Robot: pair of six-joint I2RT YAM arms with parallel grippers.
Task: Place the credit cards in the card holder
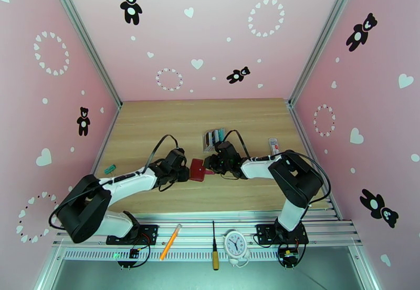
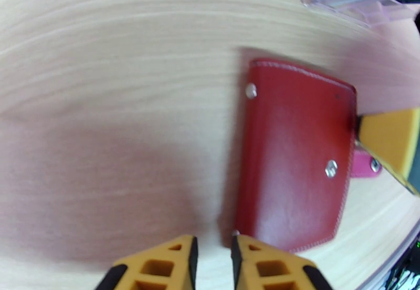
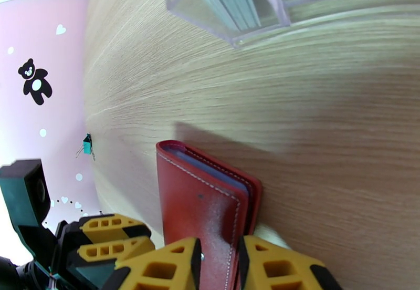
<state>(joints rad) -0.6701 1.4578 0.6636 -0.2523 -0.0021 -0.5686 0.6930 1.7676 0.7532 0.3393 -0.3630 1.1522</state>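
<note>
The right gripper (image 3: 219, 251) is pinching the red wallet (image 3: 205, 202) by its edge, the wallet lying on the table (image 1: 157, 123) between the arms. The left gripper (image 2: 212, 246) is sitting at the wallet's near corner with jaws almost together; whether it is gripping is unclear. The top view is showing the cards (image 1: 214, 137) standing in a clear stand (image 1: 208, 141) just behind

Worktop (image 1: 157, 123): pale wood grain, enclosed by pink walls (image 1: 63, 102) printed with black bears and white hearts. Clear slotted stand (image 1: 206, 140) sits at centre, towards the far side. Green binder clip (image 1: 109, 169) lies near the left edge. Small white and red item (image 1: 273, 146) lies to the right; it is too small to identify. On the near metal rail (image 1: 325, 228), left to right: orange pen (image 1: 170, 241), yellow-handled screwdriver (image 1: 214, 249), small white clock (image 1: 235, 244)
</note>
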